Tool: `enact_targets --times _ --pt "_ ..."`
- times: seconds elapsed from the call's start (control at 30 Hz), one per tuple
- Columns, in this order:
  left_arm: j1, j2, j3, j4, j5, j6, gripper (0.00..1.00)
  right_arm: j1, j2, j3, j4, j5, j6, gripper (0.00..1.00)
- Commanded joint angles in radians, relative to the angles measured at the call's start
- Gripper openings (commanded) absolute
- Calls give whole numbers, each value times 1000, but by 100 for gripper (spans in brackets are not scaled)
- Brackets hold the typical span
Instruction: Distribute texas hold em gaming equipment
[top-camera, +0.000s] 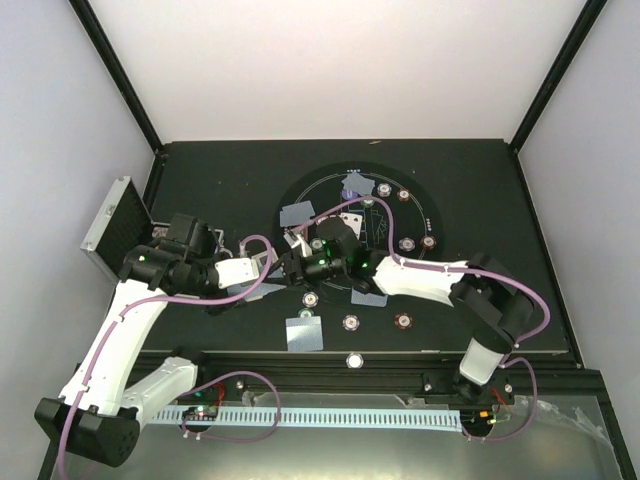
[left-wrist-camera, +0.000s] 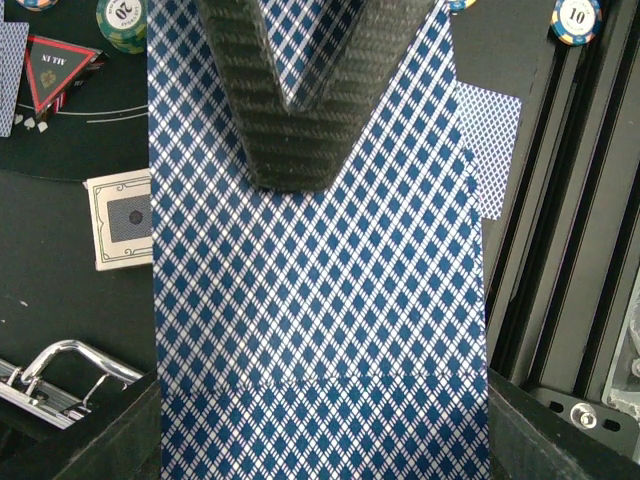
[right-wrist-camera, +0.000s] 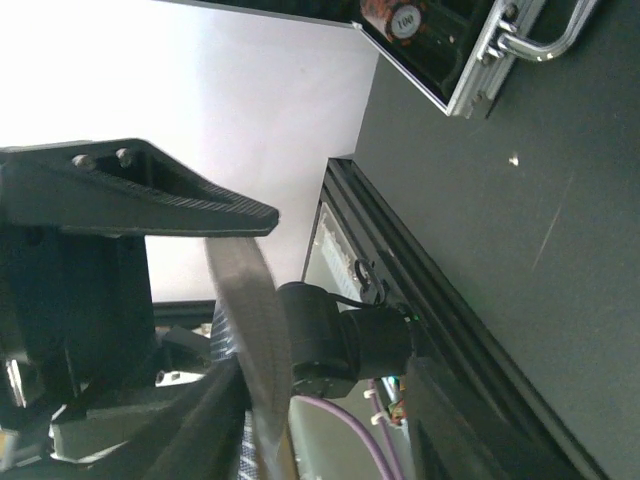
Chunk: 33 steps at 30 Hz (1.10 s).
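Note:
My left gripper (top-camera: 240, 289) (left-wrist-camera: 325, 440) is shut on a deck of blue diamond-backed playing cards (left-wrist-camera: 320, 300), held across its width above the mat's near-left part. My right gripper (top-camera: 297, 266) (right-wrist-camera: 330, 435) meets it from the right. One carbon finger (left-wrist-camera: 295, 110) of the right gripper lies over the top card's far end. In the right wrist view the card (right-wrist-camera: 250, 330) shows edge-on between closing jaws. A red triangle marker (left-wrist-camera: 58, 72), striped chips (left-wrist-camera: 128, 22) (top-camera: 402, 321) and dealt cards (top-camera: 305, 333) (top-camera: 298, 213) lie on the round mat (top-camera: 430, 215).
The silver ribbed case (top-camera: 110, 225) (right-wrist-camera: 480, 60) stands open at the left, its handle (left-wrist-camera: 60, 370) showing and a chip (right-wrist-camera: 402, 18) inside. A bordered card box (left-wrist-camera: 122, 220) lies on the table. A white button disc (top-camera: 354, 360) sits on the front rail.

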Motion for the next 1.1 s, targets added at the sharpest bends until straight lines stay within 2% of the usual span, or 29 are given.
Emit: enact_targets --times 0.0,0.1,0.33,0.47,0.8,0.97,1.07 --pt "4 -9 53 -3 35 14 2 -10 -41 -9 -88 38 -18 40" --pt "4 -7 50 -2 32 14 2 -10 -60 -2 -96 36 -21 29" --pt "4 -7 53 -3 32 12 2 -20 -99 31 -216 47 -96 25" --pt "4 -7 51 -2 31 14 2 -30 -119 30 -253 51 -117 15" --pt "4 -7 56 -4 22 16 2 -61 -168 63 -420 62 -229 10" --pt "4 -7 51 -5 17 21 2 -143 -238 58 -500 47 -293 5" --pt "4 -5 57 -8 17 20 2 -231 -278 105 -638 68 -420 4"
